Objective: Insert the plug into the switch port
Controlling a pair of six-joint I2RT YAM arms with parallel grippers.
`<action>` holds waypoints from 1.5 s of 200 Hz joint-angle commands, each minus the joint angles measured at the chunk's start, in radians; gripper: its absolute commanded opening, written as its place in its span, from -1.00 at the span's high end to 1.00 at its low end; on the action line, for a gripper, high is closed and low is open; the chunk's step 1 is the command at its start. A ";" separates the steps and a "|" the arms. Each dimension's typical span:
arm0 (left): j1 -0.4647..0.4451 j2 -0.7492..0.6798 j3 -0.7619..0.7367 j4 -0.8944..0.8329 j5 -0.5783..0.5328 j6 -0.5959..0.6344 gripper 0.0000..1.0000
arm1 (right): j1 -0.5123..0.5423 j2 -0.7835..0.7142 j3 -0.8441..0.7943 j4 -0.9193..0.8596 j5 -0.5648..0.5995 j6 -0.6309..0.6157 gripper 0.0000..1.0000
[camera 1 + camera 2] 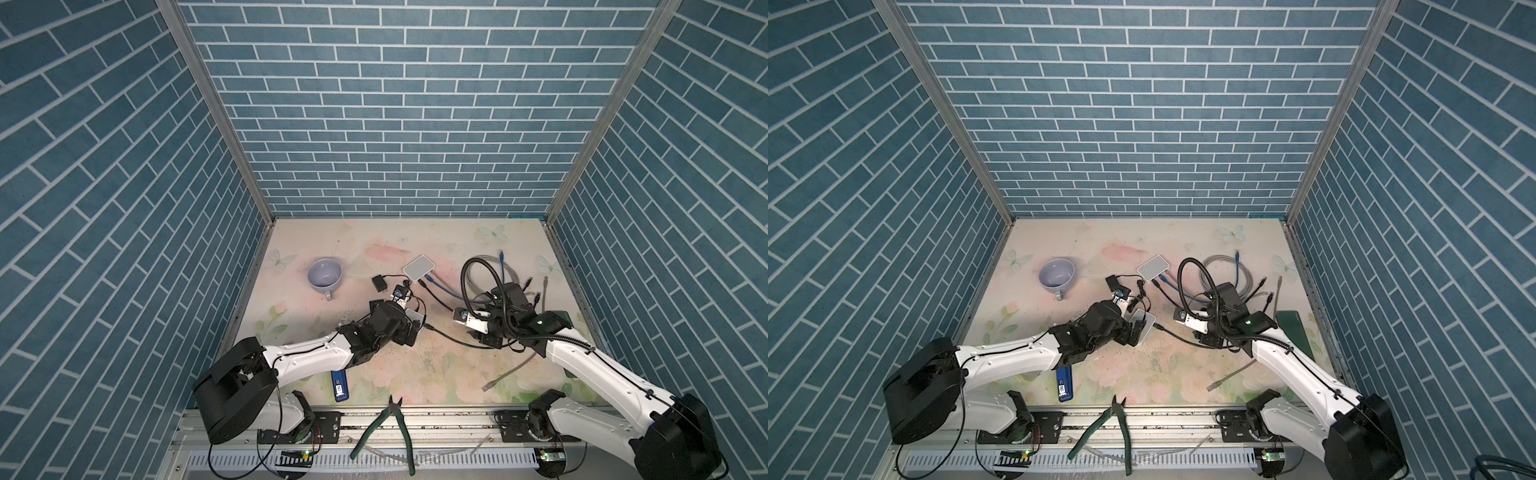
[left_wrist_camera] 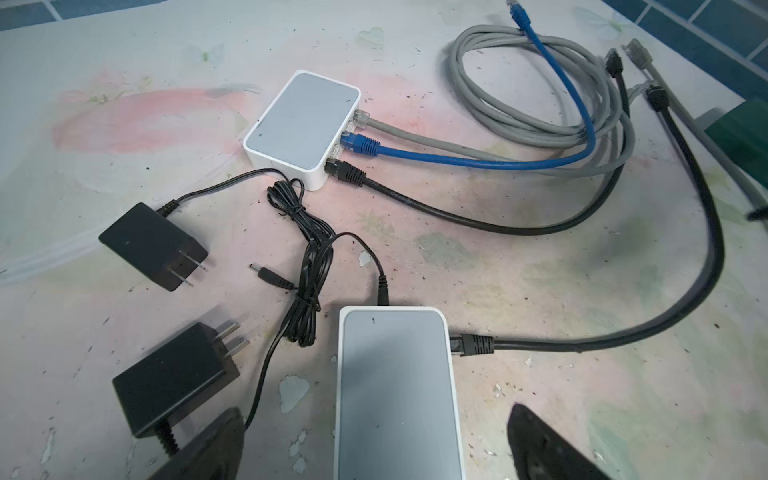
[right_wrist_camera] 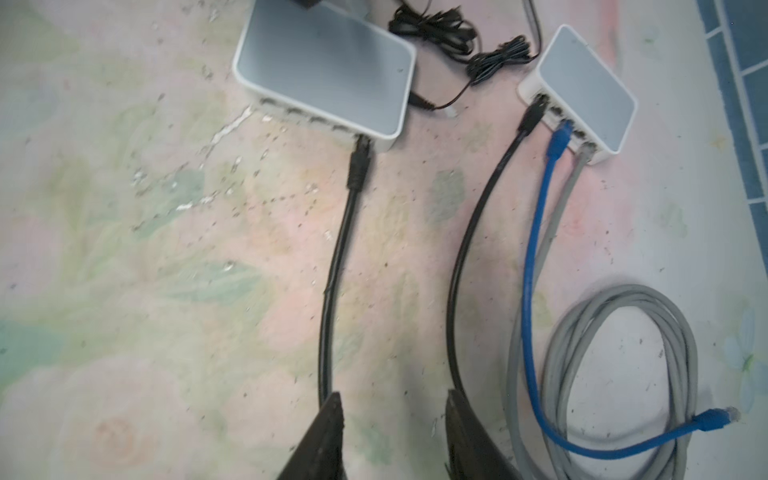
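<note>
Surface: a table [image 1: 436, 361] covered in a pastel flower-and-butterfly print is seen, speckled with dark grit and chipped in patches.
Room: the table is enclosed on three sides by blue brick-patterned walls [image 1: 395, 124].
Plug: the black Ethernet plug [image 2: 473, 345] is seated in an end port of the near white switch [image 2: 397, 395].
Left gripper [image 2: 374, 411]: the jaws are spread wide, straddling the near white switch, clear of both sides.
Right gripper [image 3: 392, 394]: the jaws are held apart above the table, with nothing between them.
</note>
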 commanded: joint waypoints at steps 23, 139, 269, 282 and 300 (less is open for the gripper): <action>0.006 -0.012 -0.126 0.211 -0.009 0.002 -0.99 | -0.009 0.005 0.037 -0.309 -0.001 -0.161 0.20; 0.005 -0.018 -0.229 0.340 -0.014 0.032 -0.99 | -0.030 -0.023 -0.141 -0.416 0.058 -0.331 0.30; 0.005 -0.008 -0.225 0.332 -0.016 0.054 -0.99 | -0.027 -0.085 -0.250 -0.308 0.087 -0.382 0.39; 0.006 -0.008 -0.228 0.335 -0.016 0.055 -0.99 | -0.026 -0.067 -0.250 -0.299 0.082 -0.382 0.40; 0.005 -0.006 -0.232 0.339 -0.019 0.056 -0.99 | -0.023 -0.035 -0.247 -0.271 0.075 -0.382 0.43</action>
